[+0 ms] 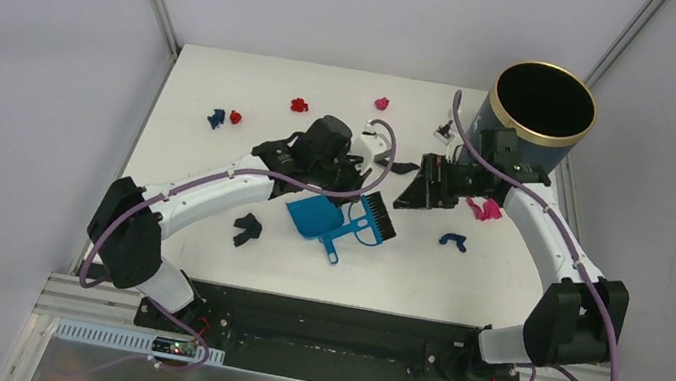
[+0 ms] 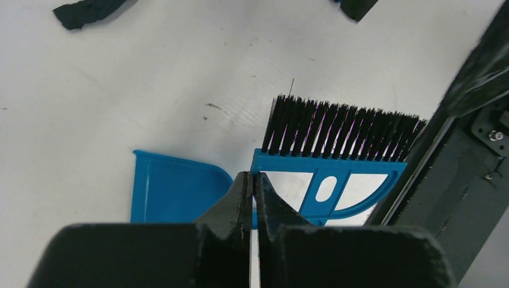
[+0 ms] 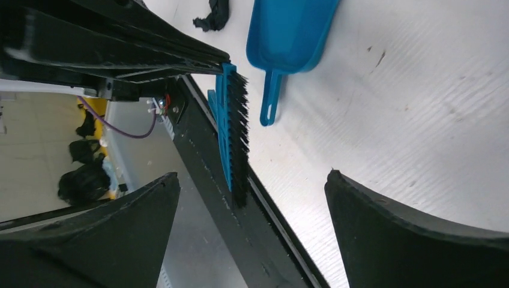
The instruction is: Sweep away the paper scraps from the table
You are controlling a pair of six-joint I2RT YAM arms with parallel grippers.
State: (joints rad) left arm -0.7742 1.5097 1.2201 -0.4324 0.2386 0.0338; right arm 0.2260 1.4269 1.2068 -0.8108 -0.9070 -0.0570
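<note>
My left gripper (image 1: 358, 197) (image 2: 252, 175) is shut on the far end of the blue hand brush's head and holds it off the table (image 1: 214, 182), black bristles pointing away. The blue dustpan (image 1: 313, 217) (image 2: 174, 192) (image 3: 288, 30) lies just beside it. My right gripper (image 1: 412, 191) (image 3: 252, 175) is open wide and empty, facing the brush (image 3: 231, 126). Paper scraps lie scattered: red (image 1: 299, 104), magenta (image 1: 382, 103), blue (image 1: 216, 118) and red (image 1: 236, 118) at the far left, magenta (image 1: 485, 209) under the right arm, dark blue (image 1: 453, 240), and dark ones (image 1: 247, 228) (image 2: 84, 12) (image 3: 215, 15).
A dark round bin with a gold rim (image 1: 542, 105) stands at the far right corner. A small white block (image 1: 373, 142) sits behind the left wrist. The black strip (image 1: 325, 315) runs along the table's front edge. Grey walls close in on three sides.
</note>
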